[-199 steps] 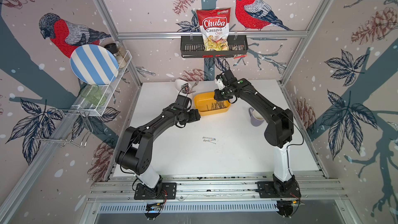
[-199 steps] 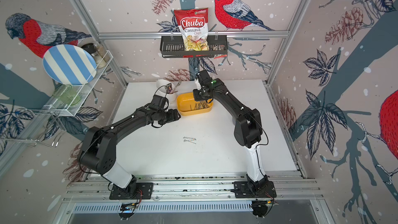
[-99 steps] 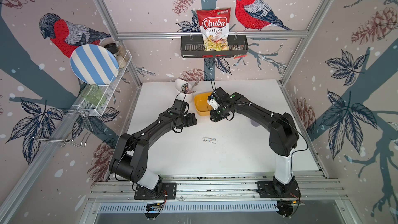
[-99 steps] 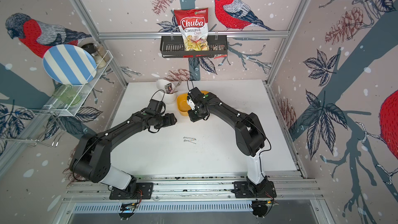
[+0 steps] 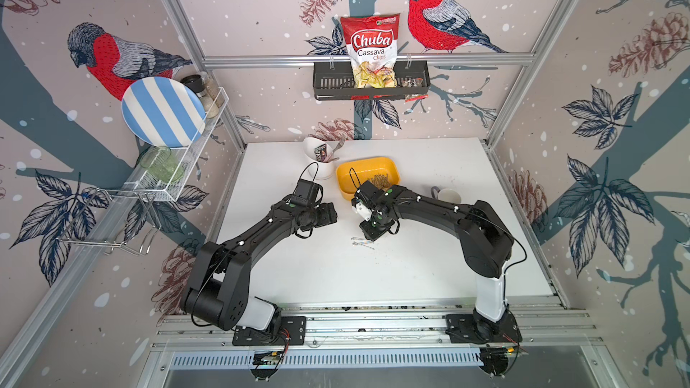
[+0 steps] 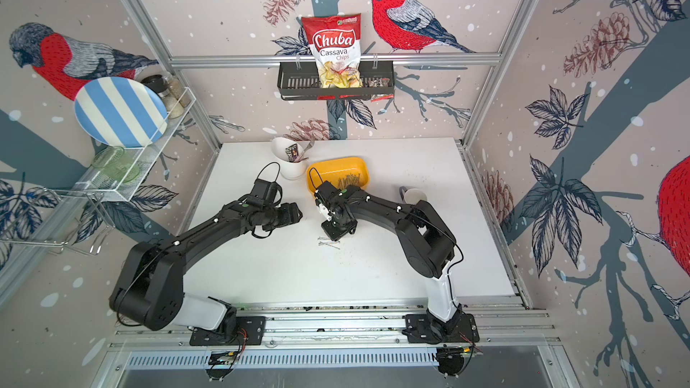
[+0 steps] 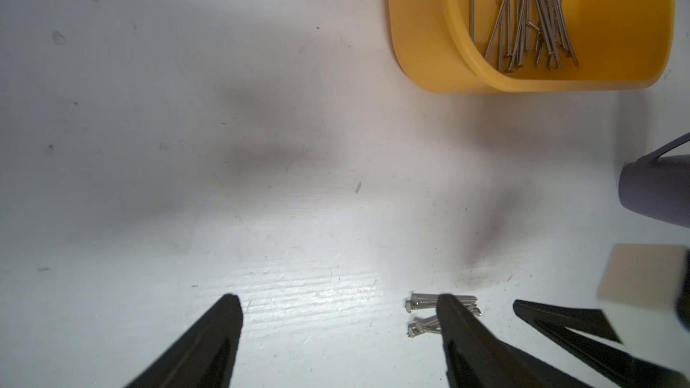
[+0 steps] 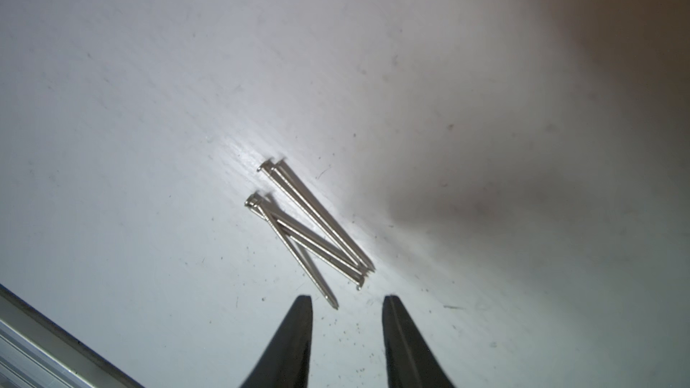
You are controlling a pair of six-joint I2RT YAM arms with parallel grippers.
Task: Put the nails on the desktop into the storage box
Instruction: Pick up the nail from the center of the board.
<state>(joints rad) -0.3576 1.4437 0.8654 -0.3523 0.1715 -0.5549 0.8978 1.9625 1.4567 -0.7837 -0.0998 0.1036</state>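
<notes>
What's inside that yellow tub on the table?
A loose heap of thin silver nails lies on the yellow tub's floor, nothing else visible. In both top views the right arm covers its near edge, so that strip cannot be checked there.

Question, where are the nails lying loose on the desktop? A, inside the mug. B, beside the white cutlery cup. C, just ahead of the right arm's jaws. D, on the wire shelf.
C: the right wrist view shows the loose nails on the desktop just beyond the right arm's open jaws.
</notes>
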